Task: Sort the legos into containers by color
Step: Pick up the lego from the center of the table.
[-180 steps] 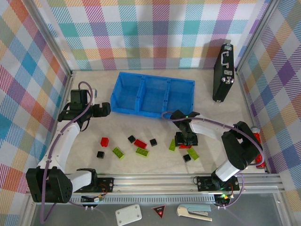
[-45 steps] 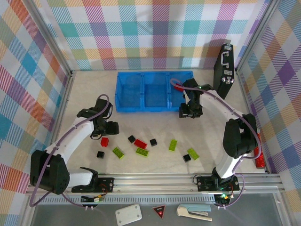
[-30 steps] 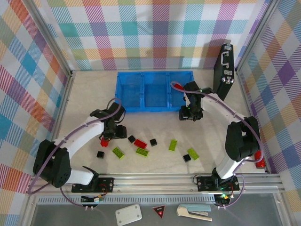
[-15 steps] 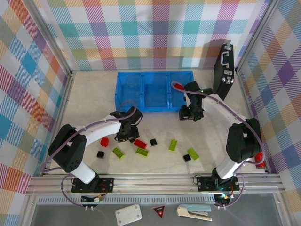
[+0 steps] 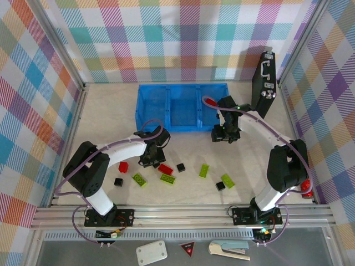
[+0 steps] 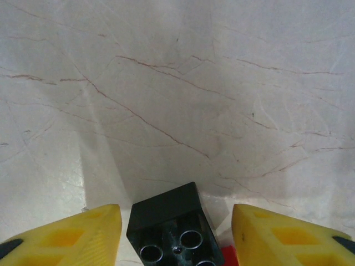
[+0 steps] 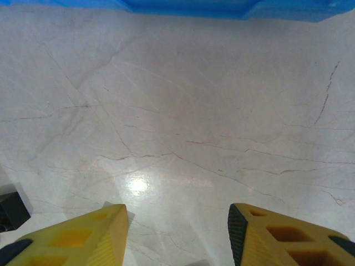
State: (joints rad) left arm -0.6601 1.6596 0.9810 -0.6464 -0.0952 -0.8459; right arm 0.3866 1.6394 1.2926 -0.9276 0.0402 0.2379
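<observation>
The long bright-blue ribbed plastic tray (image 5: 183,127) lies upper centre. The right gripper (image 5: 224,134) stays just below its right end, jaws spread and empty. The left gripper (image 5: 150,158) has swung in from the left toward mid-frame. Red, lime-green and black plastic legos (image 5: 168,178) lie scattered below the tray. The left jaws are spread either side of a small black cube (image 6: 172,233), not yet pinching; a pick looks imminent.

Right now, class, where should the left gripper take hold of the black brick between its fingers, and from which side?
I'd pinch the black brick across its two flat side walls, coming straight down: it lies, slightly skewed, between the open fingers of the left gripper.
</observation>
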